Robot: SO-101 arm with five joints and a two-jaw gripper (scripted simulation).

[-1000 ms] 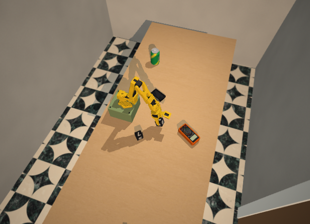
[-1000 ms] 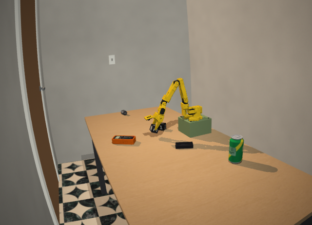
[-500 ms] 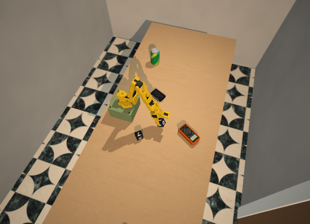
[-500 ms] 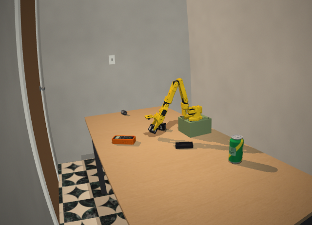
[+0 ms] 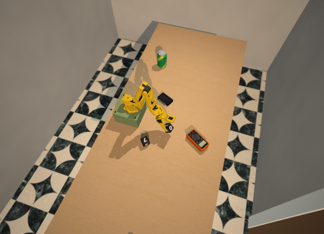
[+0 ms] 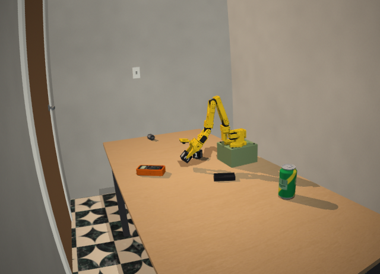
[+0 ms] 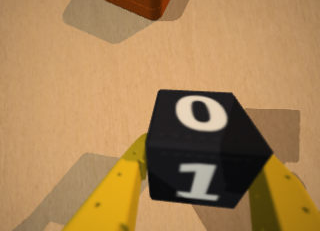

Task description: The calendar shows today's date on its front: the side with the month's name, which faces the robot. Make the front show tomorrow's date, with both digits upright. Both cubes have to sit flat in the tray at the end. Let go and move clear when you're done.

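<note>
My gripper (image 5: 167, 126) is shut on a black number cube (image 7: 205, 148) and holds it just above the table. In the wrist view the cube shows a white 0 on the far face and a white 1 on the near face. It also shows in the top view (image 5: 169, 127) and in the exterior view (image 6: 185, 156). A second black cube (image 5: 145, 141) sits on the table in front of the arm's base; it also shows just behind the gripper (image 6: 197, 155). The black calendar tray (image 5: 165, 98) lies empty on the table beside the arm, and shows in the exterior view too (image 6: 224, 177).
An orange multimeter (image 5: 197, 139) lies close beyond the held cube (image 7: 137, 1). A green soda can (image 5: 162, 59) stands further along the table. The arm sits on a green base block (image 5: 129, 113). A small dark object (image 6: 150, 136) lies near the table's far corner.
</note>
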